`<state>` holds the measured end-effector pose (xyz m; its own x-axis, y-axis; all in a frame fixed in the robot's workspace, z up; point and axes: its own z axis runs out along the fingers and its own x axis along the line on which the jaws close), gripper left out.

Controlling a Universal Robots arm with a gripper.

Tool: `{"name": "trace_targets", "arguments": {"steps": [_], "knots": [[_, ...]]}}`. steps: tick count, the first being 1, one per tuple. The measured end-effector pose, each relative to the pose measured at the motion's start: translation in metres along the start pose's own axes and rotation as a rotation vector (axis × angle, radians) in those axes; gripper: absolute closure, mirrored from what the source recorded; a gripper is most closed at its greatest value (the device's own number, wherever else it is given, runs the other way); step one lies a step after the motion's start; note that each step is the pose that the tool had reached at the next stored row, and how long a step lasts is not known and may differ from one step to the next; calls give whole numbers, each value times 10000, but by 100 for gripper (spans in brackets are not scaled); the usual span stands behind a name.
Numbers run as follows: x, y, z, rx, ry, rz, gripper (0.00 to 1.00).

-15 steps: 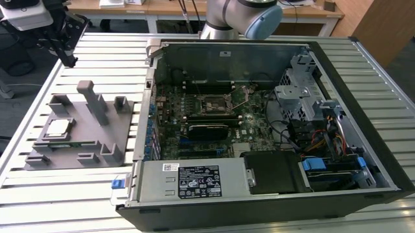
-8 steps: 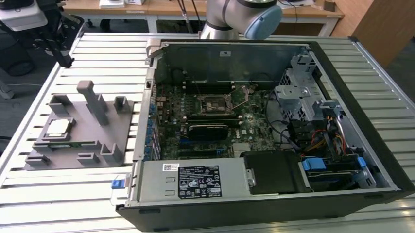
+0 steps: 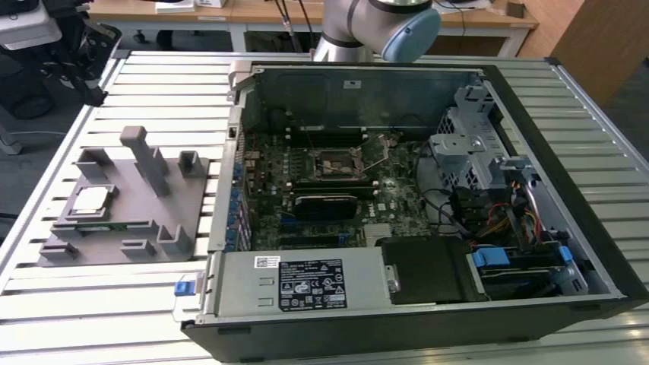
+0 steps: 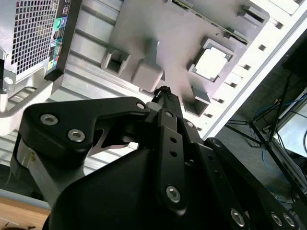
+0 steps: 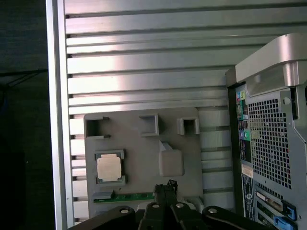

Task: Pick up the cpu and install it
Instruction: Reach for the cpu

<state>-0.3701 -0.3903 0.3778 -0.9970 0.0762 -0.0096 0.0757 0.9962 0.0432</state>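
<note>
The arm (image 3: 355,26) is cut off by the exterior view's upper edge, behind the open computer case (image 3: 355,338). In both wrist views the claw (image 4: 162,92) (image 5: 165,186) hangs clenched on nothing above the grey fixture (image 5: 139,153). The cpu (image 3: 90,201) (image 5: 109,168) lies in that fixture's square recess (silver lid up), apart from the claw. Bare slatted surface (image 3: 112,304) lies around the fixture.

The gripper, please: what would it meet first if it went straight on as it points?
The gripper would probably meet the grey fixture plate by its raised block, not the cpu; depth is unclear.
</note>
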Motion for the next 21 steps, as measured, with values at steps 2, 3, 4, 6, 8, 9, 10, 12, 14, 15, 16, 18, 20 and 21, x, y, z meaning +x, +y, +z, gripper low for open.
{"name": "trace_targets", "arguments": {"steps": [2,3,4,6,8,9,10,12,14,15,16,18,20,21], "knots": [[48,-4,13,0,0,0,89],[74,-7,19,-1,-1,-1,89],[95,-9,26,0,0,-3,89],[128,-13,41,1,4,-6,89],[155,-19,53,5,22,-6,89],[165,-23,59,6,36,-6,89],[176,-25,64,8,51,-5,89],[197,-29,73,12,84,-5,89],[221,-32,82,14,117,-5,89],[232,-34,86,16,132,-5,89],[243,-35,90,17,148,-4,89],[266,-37,98,19,178,-3,89],[284,-39,107,21,208,-2,89],[294,-39,110,23,225,-1,89]]}}
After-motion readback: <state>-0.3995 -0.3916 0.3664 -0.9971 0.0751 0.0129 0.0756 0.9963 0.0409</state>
